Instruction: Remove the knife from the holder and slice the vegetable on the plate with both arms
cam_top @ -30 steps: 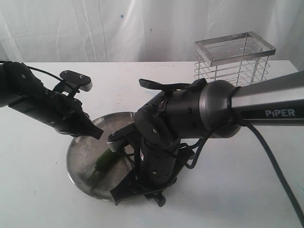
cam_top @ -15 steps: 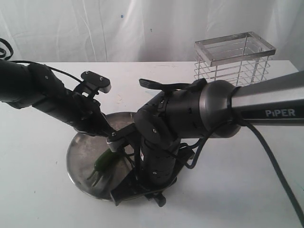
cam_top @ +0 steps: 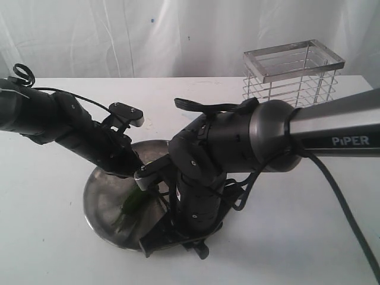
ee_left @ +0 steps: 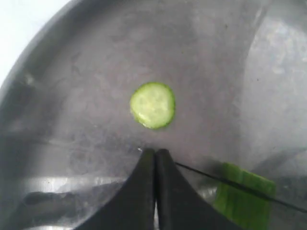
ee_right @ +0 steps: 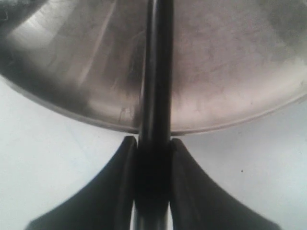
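Note:
The steel plate point(cam_top: 100, 196) holds the green vegetable point(cam_top: 135, 203), partly hidden behind my right arm. In the left wrist view a round cut slice point(ee_left: 152, 105) lies flat on the plate point(ee_left: 72, 96). The rest of the vegetable point(ee_left: 244, 194) lies to one side, with a thin dark line across it. My left gripper point(ee_left: 155, 151) is shut and empty, its tips just short of the slice. My right gripper point(ee_right: 153, 143) is shut on the black knife point(ee_right: 156, 72), which reaches over the plate rim point(ee_right: 230, 115). The wire holder point(cam_top: 294, 74) stands at the back right.
My bulky right arm point(cam_top: 237, 148) hangs over the plate's right half and hides much of it. My left arm point(cam_top: 71, 130) comes in low from the left. White table all round, white curtain behind.
My left arm has shifted slightly right, bringing its gripper a little closer to the vegetable and the right arm. The right arm and knife have held still.

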